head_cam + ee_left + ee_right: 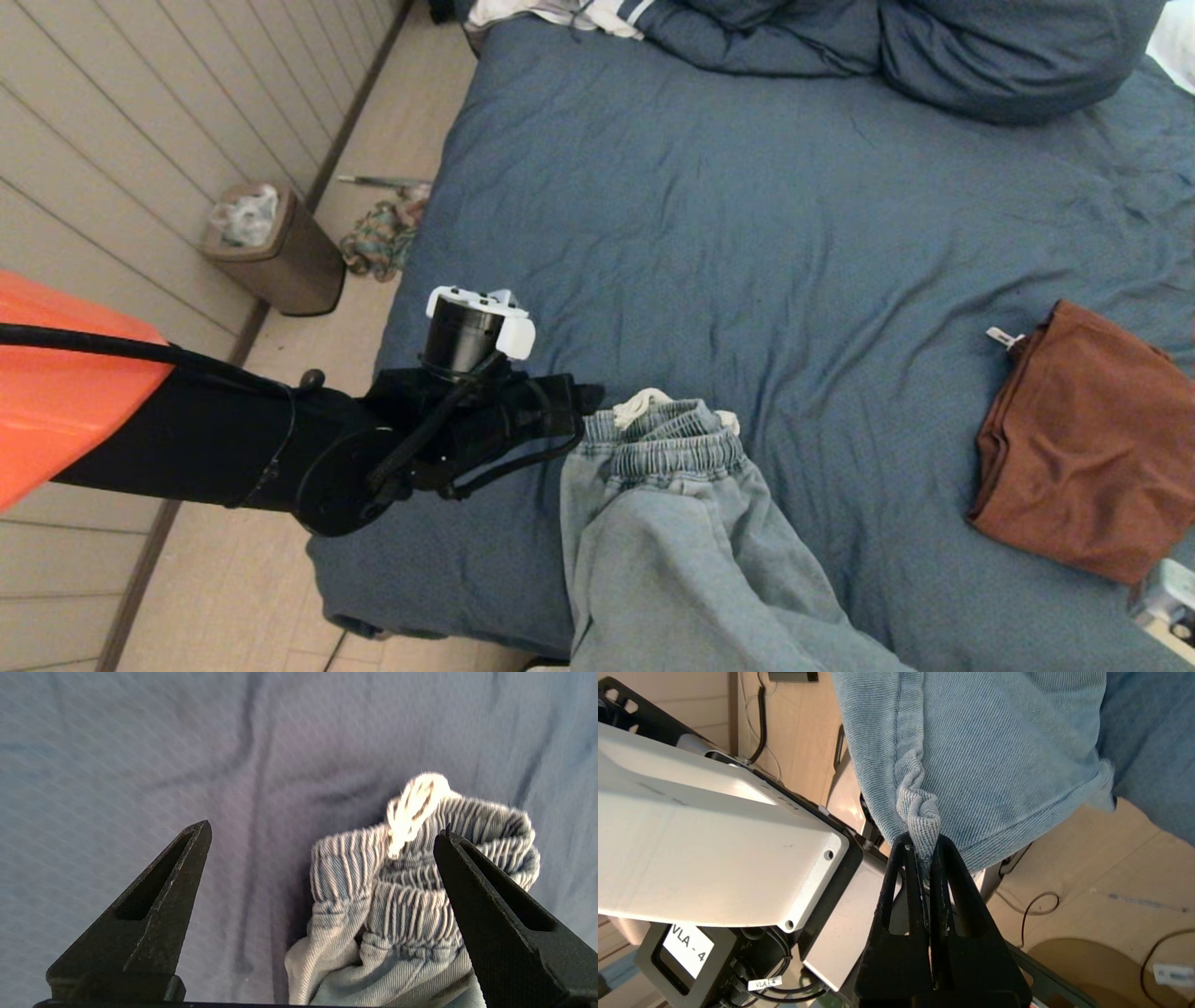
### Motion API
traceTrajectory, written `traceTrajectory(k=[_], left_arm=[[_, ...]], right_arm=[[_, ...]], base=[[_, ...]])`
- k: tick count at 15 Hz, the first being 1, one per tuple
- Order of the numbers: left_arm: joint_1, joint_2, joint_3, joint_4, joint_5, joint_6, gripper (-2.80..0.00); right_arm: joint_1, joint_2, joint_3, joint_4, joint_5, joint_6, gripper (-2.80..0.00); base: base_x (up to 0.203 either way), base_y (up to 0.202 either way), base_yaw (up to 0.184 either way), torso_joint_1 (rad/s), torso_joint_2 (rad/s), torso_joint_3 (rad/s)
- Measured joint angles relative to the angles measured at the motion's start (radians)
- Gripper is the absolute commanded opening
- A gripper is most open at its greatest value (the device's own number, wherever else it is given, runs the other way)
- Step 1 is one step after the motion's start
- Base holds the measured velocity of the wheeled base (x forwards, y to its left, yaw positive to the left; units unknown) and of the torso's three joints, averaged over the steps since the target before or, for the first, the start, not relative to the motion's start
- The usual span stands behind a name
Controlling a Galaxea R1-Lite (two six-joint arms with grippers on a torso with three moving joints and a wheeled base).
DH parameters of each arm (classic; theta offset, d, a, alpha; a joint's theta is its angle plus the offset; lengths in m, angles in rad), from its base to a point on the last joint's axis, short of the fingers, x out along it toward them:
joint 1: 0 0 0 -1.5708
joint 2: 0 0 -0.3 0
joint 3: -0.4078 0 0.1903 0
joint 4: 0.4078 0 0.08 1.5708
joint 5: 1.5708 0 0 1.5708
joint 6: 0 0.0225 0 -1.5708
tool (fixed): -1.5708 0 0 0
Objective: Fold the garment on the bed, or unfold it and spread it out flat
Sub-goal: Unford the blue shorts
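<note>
The garment is a pair of light blue denim trousers lying at the near edge of the bed, its legs hanging over that edge. Its elastic waistband with a white drawstring is bunched up. My left gripper hovers just left of the waistband. In the left wrist view the left gripper is open, with the waistband lying loose by one finger. Below the bed edge my right gripper is shut on a pinched fold of the trouser hem.
A folded brown garment lies at the bed's right side. A bunched blue duvet is at the head of the bed. A brown waste bin and a cloth bundle stand on the floor left of the bed. The robot's white base is beside the right gripper.
</note>
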Motion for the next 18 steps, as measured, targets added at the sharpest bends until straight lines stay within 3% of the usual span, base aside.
traceTrajectory(k=[4, 10, 18], left_arm=[[-0.015, 0.018, 0.005, -0.005, 0.000, -0.001, 0.00], [-0.027, 0.037, -0.003, -0.005, 0.001, 0.001, 0.00], [-0.058, 0.056, 0.007, -0.010, 0.001, 0.001, 0.00]], right_arm=[[0.009, -0.040, 0.039, 0.013, 0.000, -0.026, -2.80], [0.066, -0.124, 0.065, 0.191, -0.005, -0.054, -2.80], [0.070, -0.141, 0.077, 0.203, -0.008, -0.057, -2.80]], base=[[0.000, 0.000, 0.000, 0.000, 0.00, 0.000], [0.000, 0.000, 0.000, 0.000, 0.00, 0.000], [0.000, 0.000, 0.000, 0.000, 0.00, 0.000]])
